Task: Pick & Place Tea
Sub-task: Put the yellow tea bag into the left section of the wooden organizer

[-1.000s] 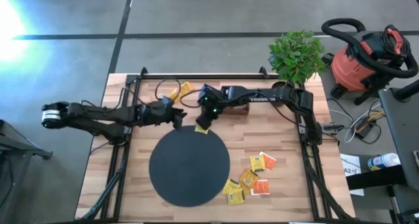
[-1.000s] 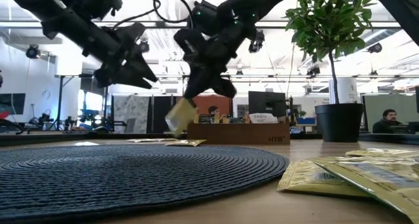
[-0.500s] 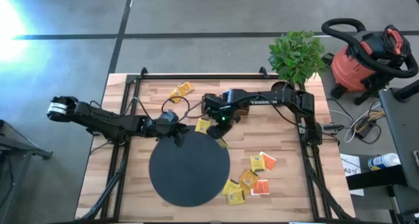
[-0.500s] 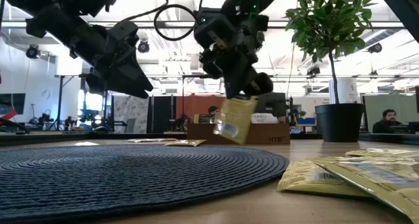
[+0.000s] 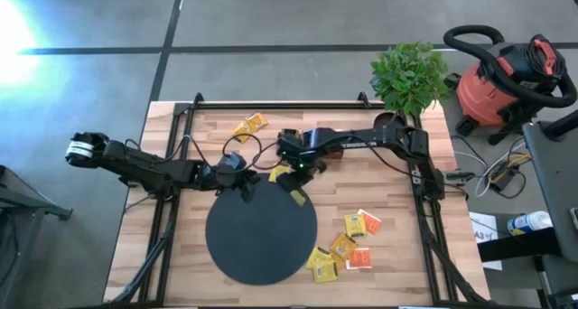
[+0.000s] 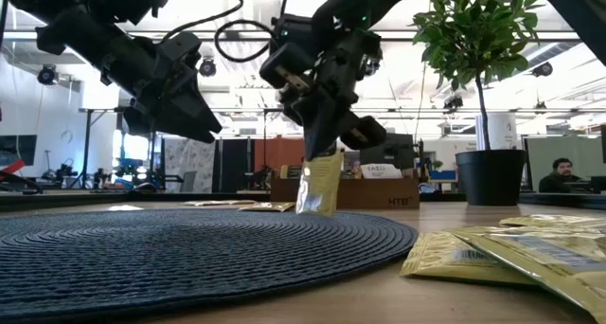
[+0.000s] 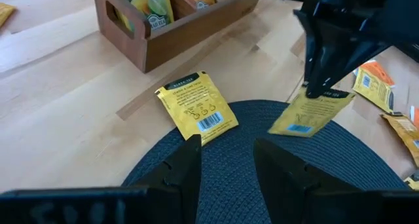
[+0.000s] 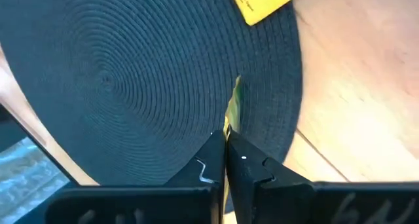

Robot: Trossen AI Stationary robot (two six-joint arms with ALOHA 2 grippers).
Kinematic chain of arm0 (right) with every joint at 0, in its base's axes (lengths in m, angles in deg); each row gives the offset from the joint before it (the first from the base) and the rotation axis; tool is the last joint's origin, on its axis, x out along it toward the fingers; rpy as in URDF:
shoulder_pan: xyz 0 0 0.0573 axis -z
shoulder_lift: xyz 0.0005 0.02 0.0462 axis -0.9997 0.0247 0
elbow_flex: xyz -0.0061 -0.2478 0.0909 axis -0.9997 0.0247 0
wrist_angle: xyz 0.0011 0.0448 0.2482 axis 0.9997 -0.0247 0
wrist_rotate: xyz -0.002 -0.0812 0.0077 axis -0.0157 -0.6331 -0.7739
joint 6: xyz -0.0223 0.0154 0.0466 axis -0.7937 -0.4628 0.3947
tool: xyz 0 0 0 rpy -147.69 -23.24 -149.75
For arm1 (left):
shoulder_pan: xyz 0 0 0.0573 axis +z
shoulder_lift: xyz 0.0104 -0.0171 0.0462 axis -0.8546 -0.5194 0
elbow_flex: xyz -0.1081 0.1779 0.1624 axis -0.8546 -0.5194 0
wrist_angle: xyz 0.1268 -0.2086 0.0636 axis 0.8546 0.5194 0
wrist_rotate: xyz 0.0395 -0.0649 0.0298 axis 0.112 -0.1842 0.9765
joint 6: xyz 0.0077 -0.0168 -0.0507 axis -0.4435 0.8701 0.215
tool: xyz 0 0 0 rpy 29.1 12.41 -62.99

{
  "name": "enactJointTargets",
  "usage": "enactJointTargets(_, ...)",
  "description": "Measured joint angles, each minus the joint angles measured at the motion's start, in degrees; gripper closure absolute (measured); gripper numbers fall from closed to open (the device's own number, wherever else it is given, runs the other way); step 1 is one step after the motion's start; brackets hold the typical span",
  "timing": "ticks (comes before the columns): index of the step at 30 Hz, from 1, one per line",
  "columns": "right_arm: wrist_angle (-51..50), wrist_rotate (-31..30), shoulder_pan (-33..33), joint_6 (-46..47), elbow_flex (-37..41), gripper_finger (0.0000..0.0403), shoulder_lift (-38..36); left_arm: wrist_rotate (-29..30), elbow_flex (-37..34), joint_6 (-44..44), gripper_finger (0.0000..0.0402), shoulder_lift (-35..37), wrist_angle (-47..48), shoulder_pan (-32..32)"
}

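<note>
From above, at the far rim of the black mat (image 5: 262,232): right gripper (image 5: 295,176) clamped on a yellow tea packet (image 5: 297,183), hung over the mat's edge, probably so the packet can drop onto the disc. Second packet (image 5: 279,173) lying just beside it, half on the mat, half on the wood. Right arm stretched leftward across the far part of the table from its base near the plant (image 5: 408,74). Left gripper (image 5: 244,186) hovering at the mat's far-left rim, fingers parted, holding nothing; left arm slanted in low from the table's left side. More packets (image 5: 343,248) scattered to the right of the mat, a few (image 5: 250,125) at the far side.

At table height: held packet (image 6: 319,182) hanging upright from the right gripper (image 6: 320,146), its lower edge touching or nearly touching the mat (image 6: 189,253). Left gripper (image 6: 194,116) raised above the mat, pointing down and right.

Past the left wrist's fingers (image 7: 180,168): a clear gap between them, nothing inside. Flat packet (image 7: 195,107) straddling the mat's edge; held packet (image 7: 309,112) pinched at its top by the other arm. Wooden box (image 7: 177,18) of packets beyond.

Past the right wrist: fingers (image 8: 208,162) pressed together on the packet (image 8: 232,106), seen edge-on above the mat (image 8: 131,80).
</note>
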Motion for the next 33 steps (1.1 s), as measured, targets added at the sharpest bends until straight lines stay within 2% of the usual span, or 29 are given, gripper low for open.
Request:
enactJointTargets(13,5.41,0.0,-0.28,3.94,-0.04,0.0384,0.44,-0.13,0.0,-0.33,0.0266,0.0,0.37,-0.07)
enactJointTargets(19,12.6,0.0,-0.65,6.15,-0.09,0.0332,0.45,-1.12,0.0,-0.02,0.0266,0.0,0.63,-0.12)
enactJointTargets(25,13.68,-2.35,-0.63,8.05,-0.07,0.0279,0.88,-3.6,0.0,1.95,0.0266,0.0,1.17,-2.18)
enactJointTargets(29,13.61,-2.85,-0.44,0.97,-0.08,0.0257,0.84,-3.32,-0.79,6.64,0.0266,-0.17,1.66,-4.86)
enactJointTargets(33,11.69,-1.57,-0.65,-18.44,-0.2,0.0248,0.75,-2.74,-2.49,16.33,0.0266,-0.7,-0.52,-9.11)
